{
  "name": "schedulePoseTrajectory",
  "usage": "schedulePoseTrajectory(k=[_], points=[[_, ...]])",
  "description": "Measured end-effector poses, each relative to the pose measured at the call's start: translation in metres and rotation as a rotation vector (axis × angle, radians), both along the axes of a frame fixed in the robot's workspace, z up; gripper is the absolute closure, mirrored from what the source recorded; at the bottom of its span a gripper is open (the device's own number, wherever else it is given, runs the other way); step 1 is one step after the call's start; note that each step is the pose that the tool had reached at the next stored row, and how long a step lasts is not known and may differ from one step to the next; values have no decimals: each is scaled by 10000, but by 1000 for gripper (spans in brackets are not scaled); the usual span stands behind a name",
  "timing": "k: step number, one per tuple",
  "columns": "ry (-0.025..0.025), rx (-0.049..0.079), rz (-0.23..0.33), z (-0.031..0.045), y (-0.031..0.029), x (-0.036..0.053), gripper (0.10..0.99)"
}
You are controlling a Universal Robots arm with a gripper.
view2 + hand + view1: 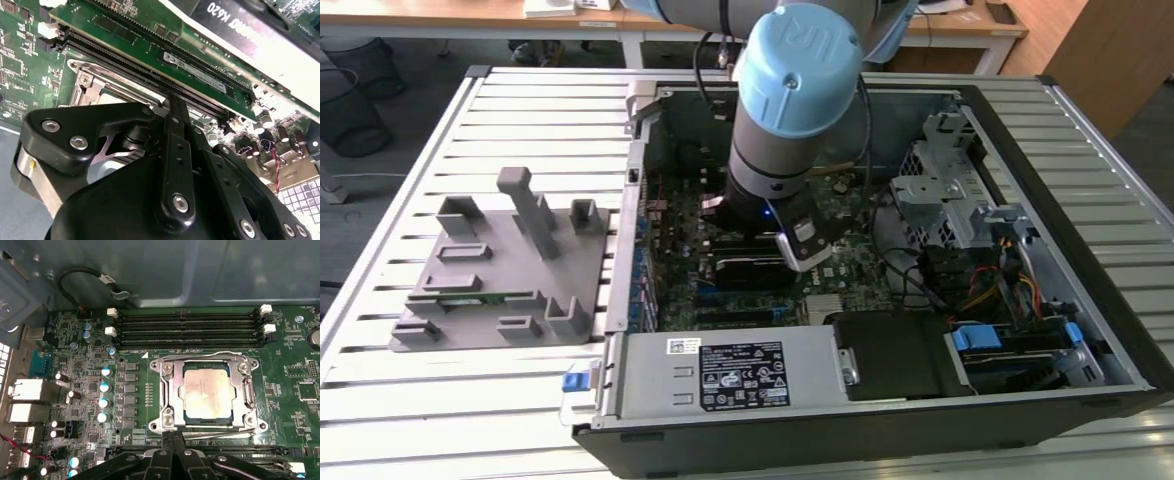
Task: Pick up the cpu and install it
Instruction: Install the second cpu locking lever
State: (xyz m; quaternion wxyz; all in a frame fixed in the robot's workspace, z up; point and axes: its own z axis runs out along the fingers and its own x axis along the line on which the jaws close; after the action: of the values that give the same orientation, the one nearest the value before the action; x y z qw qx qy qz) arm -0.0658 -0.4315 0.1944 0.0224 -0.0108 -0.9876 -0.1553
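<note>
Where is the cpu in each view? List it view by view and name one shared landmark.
Exterior view: cannot tell; the arm is in the way.
First wrist view: the cpu lies flat inside the metal socket frame.
Second wrist view: a corner of that frame shows; the chip itself, cannot tell.
Shared landmark: the black memory slots beside the frame, in both wrist views.

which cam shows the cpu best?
First wrist view: the cpu lies flat in its socket frame, whole top visible. Second wrist view catches a socket corner behind the tool; in the exterior view the arm covers that spot.
</note>
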Motion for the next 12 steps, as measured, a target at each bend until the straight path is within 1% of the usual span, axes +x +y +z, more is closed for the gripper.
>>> schedulePoseTrajectory(k=[6, 12], points=[[0, 31, -1, -15, 0, -26, 973], [0, 97, 0, -30, 0, -95, 973]])
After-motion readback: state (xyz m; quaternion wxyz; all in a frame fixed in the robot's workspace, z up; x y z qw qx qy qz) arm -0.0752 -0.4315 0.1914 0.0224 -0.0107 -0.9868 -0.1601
